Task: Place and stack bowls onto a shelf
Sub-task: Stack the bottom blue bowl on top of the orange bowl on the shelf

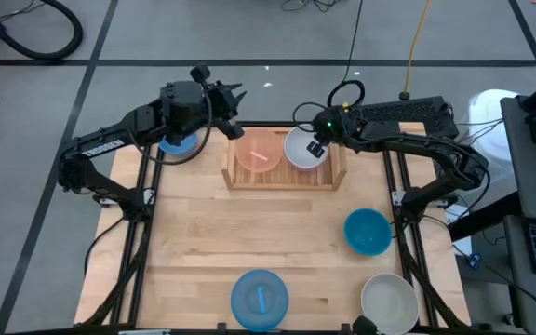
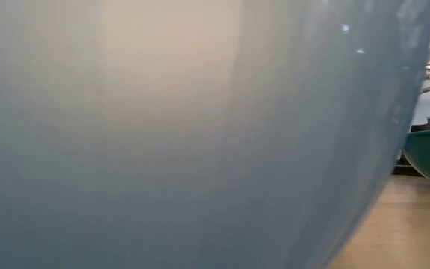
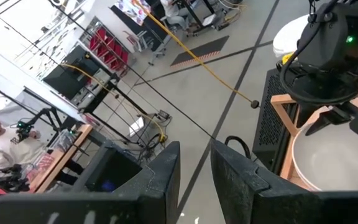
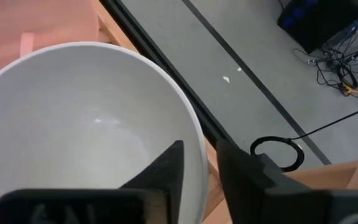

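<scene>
A grey floor (image 1: 249, 33) crossed by dark lines (image 1: 100, 42) is seen around the light-wood worktop (image 1: 203, 242); black cables (image 1: 35, 37) are laid on it; a red rack (image 3: 107, 46) and a seated person (image 3: 2, 146) are shown far off in the room.

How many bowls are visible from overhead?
6: peach bowl and white bowl on the shelf, blue bowl under the left arm, teal bowl, light-blue bowl, grey-beige bowl. Stacked bowls may hide more.
</scene>
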